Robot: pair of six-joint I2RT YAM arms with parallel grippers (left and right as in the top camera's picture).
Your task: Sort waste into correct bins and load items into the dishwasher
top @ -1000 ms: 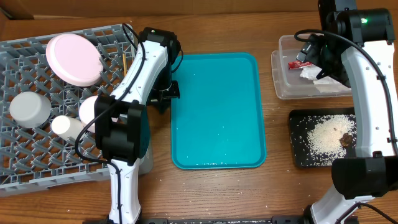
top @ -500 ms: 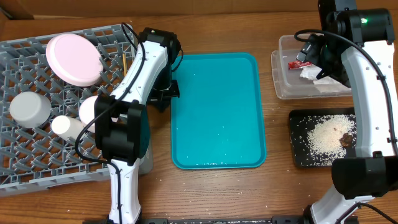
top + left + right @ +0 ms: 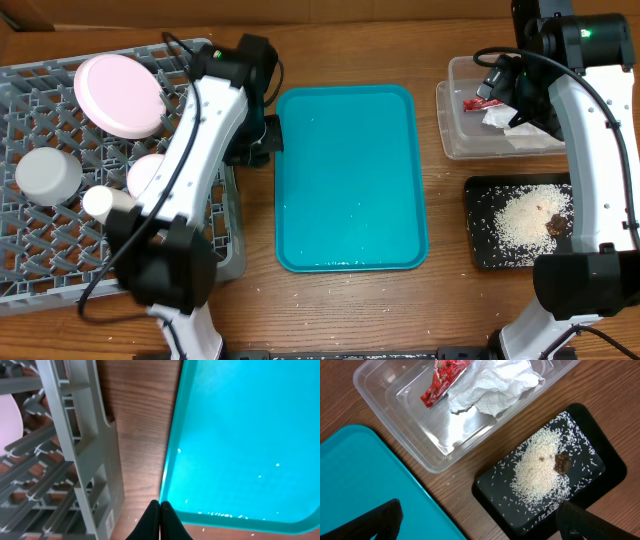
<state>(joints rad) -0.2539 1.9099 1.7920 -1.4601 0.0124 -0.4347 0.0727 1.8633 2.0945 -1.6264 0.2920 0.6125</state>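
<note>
Dishware fills the grey rack [image 3: 30, 80] along the left edge of the counter [image 3: 450, 310]: pink plate [image 3: 118, 95] at the far side, with grey bowl [image 3: 48, 174], white cup [image 3: 100, 203] and small white dish [image 3: 148, 172] nearer. A teal tray [image 3: 350, 180] lies mid-counter. The clear tub [image 3: 455, 140] near the far right corner holds the red wrapper [image 3: 472, 102] and napkin [image 3: 497, 118]. The black tray [image 3: 480, 250], nearer along the right edge, holds rice [image 3: 525, 215] and a brown scrap [image 3: 553, 224].

From the left wrist, the left pincer [image 3: 160, 510] is pressed together, gripping nothing, over bare counter between the rack wall and the teal tray's rim.

From the right wrist, the right pincer [image 3: 480, 505] is spread wide and empty above the tub and black tray.
</note>
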